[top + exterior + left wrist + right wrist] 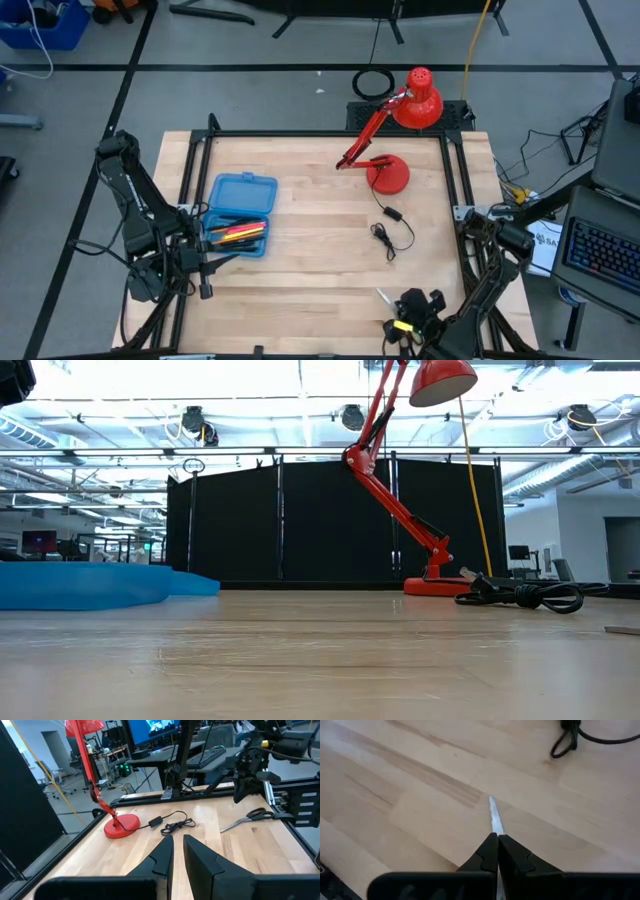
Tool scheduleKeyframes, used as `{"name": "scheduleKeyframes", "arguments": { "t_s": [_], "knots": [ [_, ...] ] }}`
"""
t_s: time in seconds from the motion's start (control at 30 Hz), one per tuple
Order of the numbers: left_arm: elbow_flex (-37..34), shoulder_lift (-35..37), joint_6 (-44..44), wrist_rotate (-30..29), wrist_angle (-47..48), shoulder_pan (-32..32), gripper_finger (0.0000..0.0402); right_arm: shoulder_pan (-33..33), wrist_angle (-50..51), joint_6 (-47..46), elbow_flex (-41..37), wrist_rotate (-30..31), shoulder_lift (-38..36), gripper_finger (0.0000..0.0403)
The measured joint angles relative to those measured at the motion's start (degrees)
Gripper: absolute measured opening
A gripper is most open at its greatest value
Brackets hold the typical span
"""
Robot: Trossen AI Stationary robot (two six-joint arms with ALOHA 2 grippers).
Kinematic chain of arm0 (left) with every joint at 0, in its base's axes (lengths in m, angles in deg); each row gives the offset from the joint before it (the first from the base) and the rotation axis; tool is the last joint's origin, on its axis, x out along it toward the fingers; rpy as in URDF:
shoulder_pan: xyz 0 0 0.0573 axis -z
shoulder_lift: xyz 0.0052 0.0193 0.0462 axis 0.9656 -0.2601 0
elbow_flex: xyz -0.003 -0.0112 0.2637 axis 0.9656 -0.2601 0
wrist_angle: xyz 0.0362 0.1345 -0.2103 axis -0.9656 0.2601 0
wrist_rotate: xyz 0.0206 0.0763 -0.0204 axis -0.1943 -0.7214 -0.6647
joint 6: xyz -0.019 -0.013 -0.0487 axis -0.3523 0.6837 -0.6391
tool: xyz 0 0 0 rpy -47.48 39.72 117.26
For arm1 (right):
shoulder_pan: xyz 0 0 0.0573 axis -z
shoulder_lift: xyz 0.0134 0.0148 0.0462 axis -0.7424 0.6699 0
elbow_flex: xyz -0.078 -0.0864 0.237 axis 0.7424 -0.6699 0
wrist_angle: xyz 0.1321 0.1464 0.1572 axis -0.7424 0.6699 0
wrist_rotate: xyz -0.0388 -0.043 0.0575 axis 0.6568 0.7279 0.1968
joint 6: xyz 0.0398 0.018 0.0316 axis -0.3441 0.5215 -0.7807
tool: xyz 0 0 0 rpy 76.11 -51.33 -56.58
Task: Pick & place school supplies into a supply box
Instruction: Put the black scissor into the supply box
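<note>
The supply box (243,193), translucent blue, lies open near the table's left edge with several pens and pencils (238,234) in it. Small dark-handled scissors (250,818) lie flat on the wood near the table's front right. One blade (493,815) shows past my right gripper (497,836), which hangs shut just above them, tilted downward; from the left wrist view its tip (239,797) looks clear of them. My left gripper (178,842) waits next to the box's near side, pointing level toward the table's right, open by a narrow gap with nothing in it.
A red desk lamp (388,175) stands at the far right of the table, its black cable (392,232) coiled on the wood between the lamp and the scissors. Black frame rails (455,170) run along the table's edges. Bare wood (320,250) lies between the box and the scissors.
</note>
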Motion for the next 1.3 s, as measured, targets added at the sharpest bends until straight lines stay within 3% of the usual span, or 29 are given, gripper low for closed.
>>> {"name": "scheduleKeyframes", "arguments": {
  "t_s": [0.4, 0.7, 0.8, 1.1, 1.3],
  "knots": [
    [0.0, 0.0, -0.6, 4.1, 0.1, -2.6, 0.0049, 7.0, -0.6, 11.1, 0.0, -5.7, -8.1, 0.0000],
    [0.0, 0.0, -0.9, 7.9, 0.2, -4.4, 0.0049, 10.2, -4.4, 18.2, -1.2, -16.3, -8.9, 0.0004],
    [0.0, 0.0, -1.1, 8.0, 0.2, -4.8, 0.0049, 11.2, -6.6, 19.8, -2.6, -19.5, -8.8, 0.0028],
    [0.0, 0.0, -1.9, 9.4, 0.2, -5.9, 0.0049, 14.2, -7.4, 24.8, -4.3, -26.7, -8.8, 0.0149],
    [0.0, 0.0, -2.0, 9.5, 0.4, -6.6, 0.0049, 16.6, -6.9, 28.5, -4.3, -32.3, -8.8, 0.0180]
  ]
}}
